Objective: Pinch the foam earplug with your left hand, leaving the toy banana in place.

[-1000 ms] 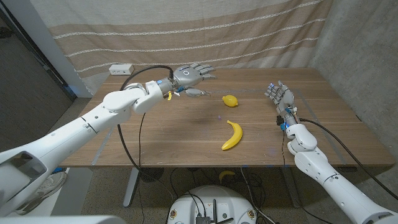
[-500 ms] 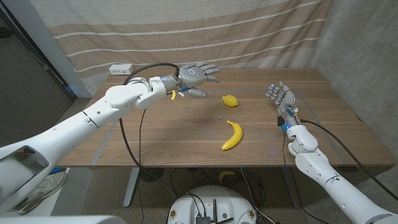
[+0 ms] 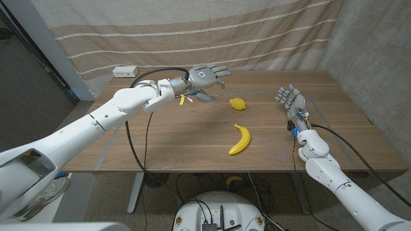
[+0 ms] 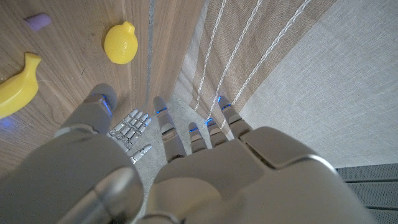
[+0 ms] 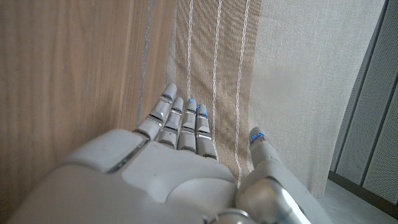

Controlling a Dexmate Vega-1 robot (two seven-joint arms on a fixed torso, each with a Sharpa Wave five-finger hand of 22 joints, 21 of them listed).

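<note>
While the left hand (image 3: 204,76) hovers spread and empty over the worktop's (image 3: 173,138) far edge, the small purple earplug (image 4: 37,21) lies between the lemon (image 3: 237,103) and the banana (image 3: 240,139), and being light, squashy foam wants a gentle sideways pinch

The banana (image 4: 15,84) is cut off by the left wrist view's edge. In the head view the earplug (image 3: 226,121) is too small to make out clearly.

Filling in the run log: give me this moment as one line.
left hand: open, raised at table's far edge | earplug: untouched, on table | banana: in place | lemon: on table | right hand: open, idle
</note>
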